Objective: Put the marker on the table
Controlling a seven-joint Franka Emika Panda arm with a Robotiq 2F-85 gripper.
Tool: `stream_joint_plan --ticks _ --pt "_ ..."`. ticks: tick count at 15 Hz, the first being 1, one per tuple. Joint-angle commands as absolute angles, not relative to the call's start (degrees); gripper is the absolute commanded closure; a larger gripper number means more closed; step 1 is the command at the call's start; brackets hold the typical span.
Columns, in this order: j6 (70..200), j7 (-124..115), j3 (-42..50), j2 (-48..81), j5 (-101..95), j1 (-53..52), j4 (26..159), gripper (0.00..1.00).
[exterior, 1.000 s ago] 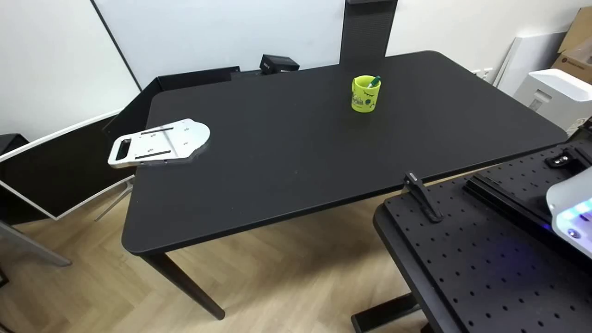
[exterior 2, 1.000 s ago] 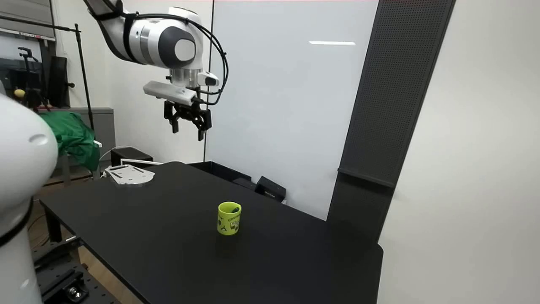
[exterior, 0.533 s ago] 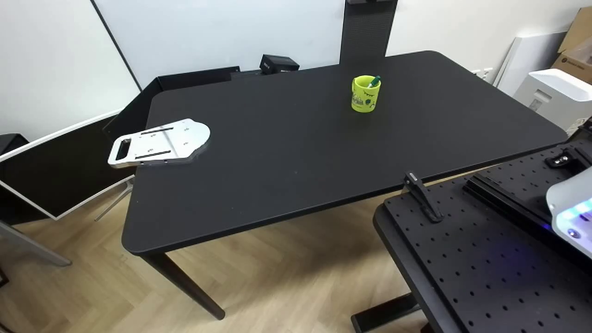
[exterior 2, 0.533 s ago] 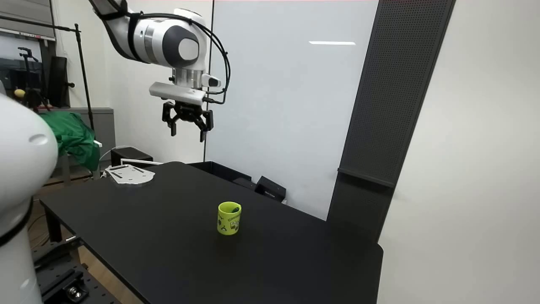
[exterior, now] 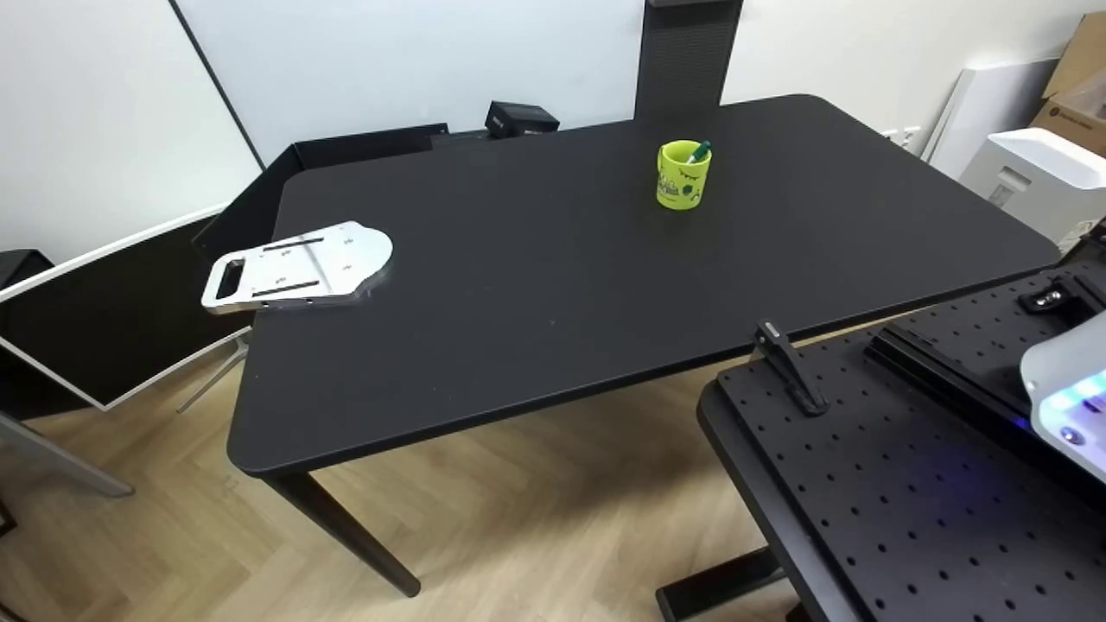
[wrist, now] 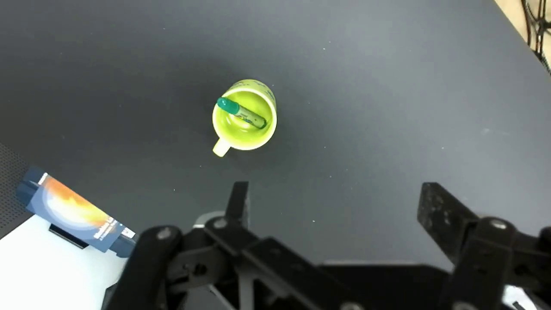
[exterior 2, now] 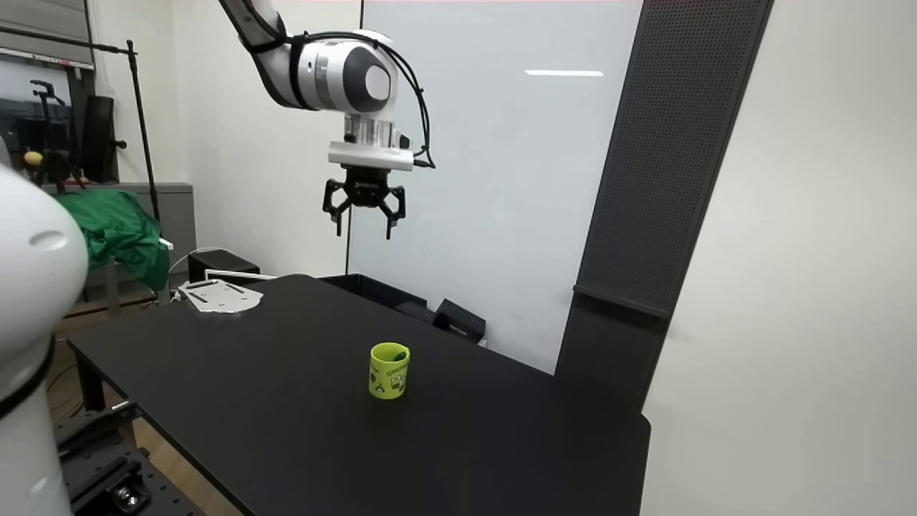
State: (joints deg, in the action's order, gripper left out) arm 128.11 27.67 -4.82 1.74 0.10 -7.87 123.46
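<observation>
The marker (exterior: 700, 152), with a green cap, leans inside the yellow-green cup (exterior: 681, 186), cap end up at the rim. The wrist view shows the marker (wrist: 243, 113) lying across the mouth of the cup (wrist: 221, 147). In an exterior view only a small dark bit of the marker (exterior 2: 400, 356) shows above the cup (exterior 2: 387, 378). The cup stands upright on the black table (exterior: 518, 285). My gripper (exterior 2: 364, 236) is open and empty, fingers down, high above the table. In the wrist view the open fingers (wrist: 335, 187) are apart from the cup.
A white metal plate (exterior: 302, 263) overhangs one table edge. A dark box (exterior 2: 460, 320) sits behind the back edge; its printed face (wrist: 77, 211) shows in the wrist view. A perforated board (exterior: 907, 484) with a black clamp (exterior: 791, 371) adjoins the table. A whiteboard wall stands behind.
In an exterior view my arm and gripper have moved right and the wrist has turned, so the gripper now faces that camera more squarely. The cup and marker have not moved.
</observation>
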Motion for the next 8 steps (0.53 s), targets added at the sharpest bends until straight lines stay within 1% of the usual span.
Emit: stream_joint_plan --ticks 1,8 --pt "122.84 30.35 -5.99 8.87 -4.82 -7.5 113.83 0.0" --pt "114.65 31.84 -7.05 20.07 -16.32 -8.26 99.12 0.0"
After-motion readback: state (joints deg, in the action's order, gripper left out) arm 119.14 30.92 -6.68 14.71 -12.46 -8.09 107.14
